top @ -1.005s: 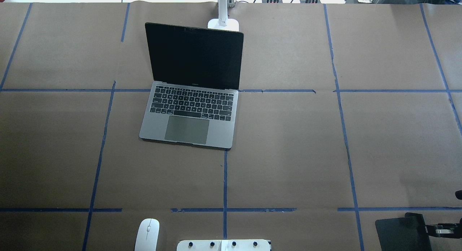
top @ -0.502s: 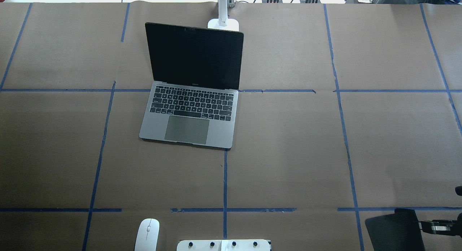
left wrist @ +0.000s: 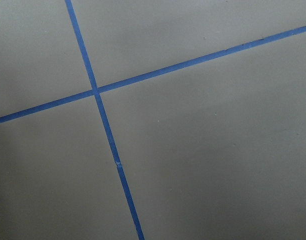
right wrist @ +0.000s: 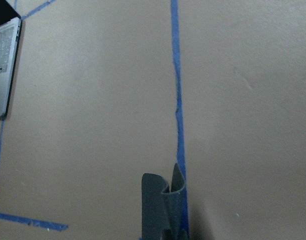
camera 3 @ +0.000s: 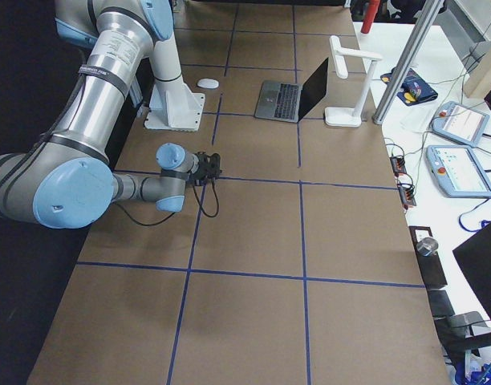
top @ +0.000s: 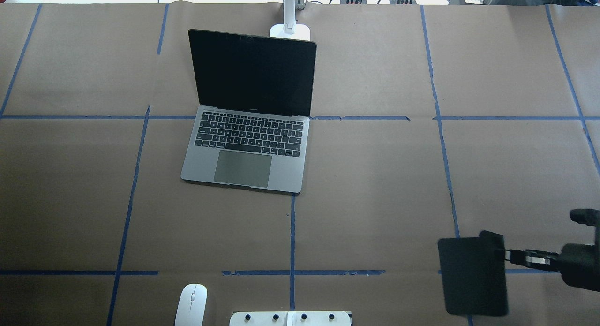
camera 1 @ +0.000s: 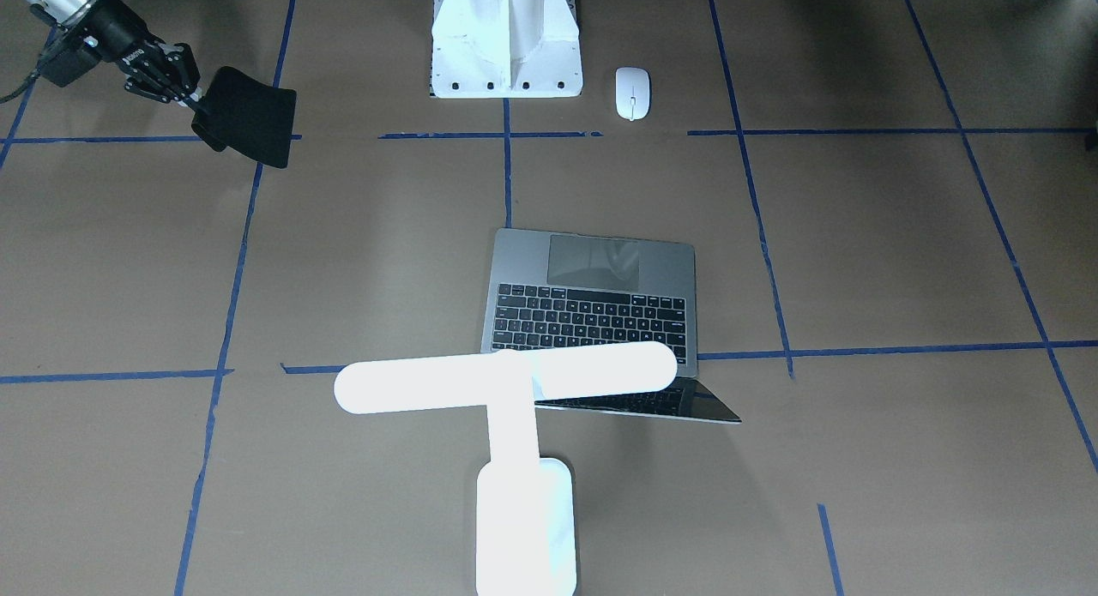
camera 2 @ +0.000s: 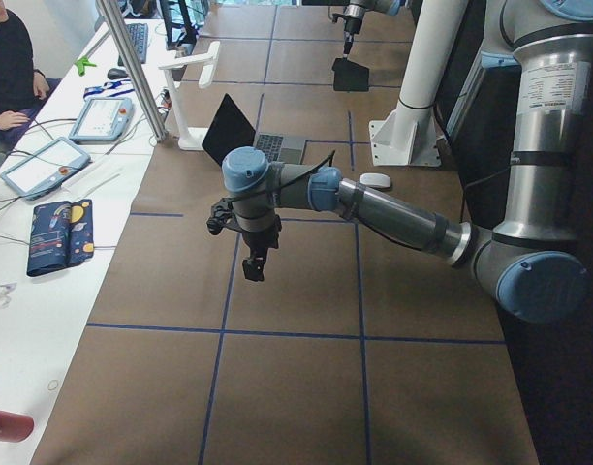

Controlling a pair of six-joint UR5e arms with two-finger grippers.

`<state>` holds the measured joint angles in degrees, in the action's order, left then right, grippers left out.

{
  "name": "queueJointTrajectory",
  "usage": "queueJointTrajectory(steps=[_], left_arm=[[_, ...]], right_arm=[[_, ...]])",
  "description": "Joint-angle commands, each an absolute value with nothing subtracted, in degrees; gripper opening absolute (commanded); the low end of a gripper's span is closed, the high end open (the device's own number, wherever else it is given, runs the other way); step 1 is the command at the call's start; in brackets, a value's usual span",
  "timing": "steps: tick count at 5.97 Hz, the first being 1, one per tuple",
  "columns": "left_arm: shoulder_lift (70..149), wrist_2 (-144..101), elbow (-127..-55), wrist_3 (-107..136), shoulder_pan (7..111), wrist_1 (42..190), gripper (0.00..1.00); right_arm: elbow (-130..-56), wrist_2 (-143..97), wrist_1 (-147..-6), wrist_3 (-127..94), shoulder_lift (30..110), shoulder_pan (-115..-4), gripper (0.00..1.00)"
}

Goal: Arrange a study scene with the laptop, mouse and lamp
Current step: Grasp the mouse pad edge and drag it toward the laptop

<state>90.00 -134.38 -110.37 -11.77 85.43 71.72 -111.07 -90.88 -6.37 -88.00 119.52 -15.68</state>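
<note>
The grey laptop (top: 243, 167) stands open left of the table's centre, but right of it in the front-facing view (camera 1: 592, 261). The white T-shaped lamp (camera 1: 506, 377) stands behind its screen; only its base (top: 290, 31) shows from overhead. The white mouse (top: 191, 305) lies at the near edge beside the pedestal, but at the far edge in the front-facing view (camera 1: 632, 93). My right gripper (top: 508, 256) is shut on the edge of a black mouse pad (top: 473, 276) and holds it above the table at the near right. My left gripper (camera 2: 253, 262) hangs over bare table at the far left; I cannot tell if it is open.
The white bolted robot pedestal (camera 1: 506, 39) stands at the near middle edge. Blue tape lines (top: 292, 232) divide the brown table cover into squares. A side table with tablets (camera 2: 103, 116) and a seated person lies beyond the far edge.
My right gripper has carried the black mouse pad left and further onto the table from the near right corner. Laptop, mouse and lamp have not moved.
</note>
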Motion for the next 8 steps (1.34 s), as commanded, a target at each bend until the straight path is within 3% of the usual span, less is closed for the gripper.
queueJointTrajectory(steps=[1, 3, 6, 8], left_arm=[[90.17, -134.38, -110.39, -11.60, 85.52, 71.72, 1.00], [90.44, -134.38, -110.30, -11.60, 85.52, 71.72, 1.00], [90.70, -134.38, -110.30, -11.51, 85.52, 71.72, 1.00], [90.62, -134.38, -110.30, -11.51, 85.52, 71.72, 1.00]], right_arm=[[-110.48, -94.45, -16.28, -87.80, 108.00, -23.33, 0.00], [-109.52, -95.36, -31.20, -87.37, 92.37, -27.32, 0.00], [-89.72, -95.36, -35.51, -87.10, 69.24, -30.83, 0.00], [-87.02, -101.89, -35.95, -83.00, 68.29, -36.35, 0.00]])
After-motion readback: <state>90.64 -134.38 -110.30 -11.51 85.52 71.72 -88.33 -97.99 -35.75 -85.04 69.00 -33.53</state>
